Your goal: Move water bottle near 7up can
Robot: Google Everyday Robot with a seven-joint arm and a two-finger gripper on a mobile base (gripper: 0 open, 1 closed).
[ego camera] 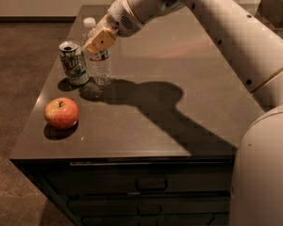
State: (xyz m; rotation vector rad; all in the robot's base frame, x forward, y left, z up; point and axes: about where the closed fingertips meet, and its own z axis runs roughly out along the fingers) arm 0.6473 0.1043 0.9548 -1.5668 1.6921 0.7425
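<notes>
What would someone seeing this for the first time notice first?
The big white robot arm reaching in from the right, its gripper at the upper part of the water bottle, at the back left of the dark countertop. The bottle stands close beside the 7up can, and a red apple sits alone near the front left edge.

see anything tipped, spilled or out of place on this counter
Nothing stands out. The clear plastic water bottle with a white cap stands upright beside the green-and-white 7up can, the round red apple sits nearer the front edge, and the robot's hand is at the bottle's upper part. No spill shows.
</notes>
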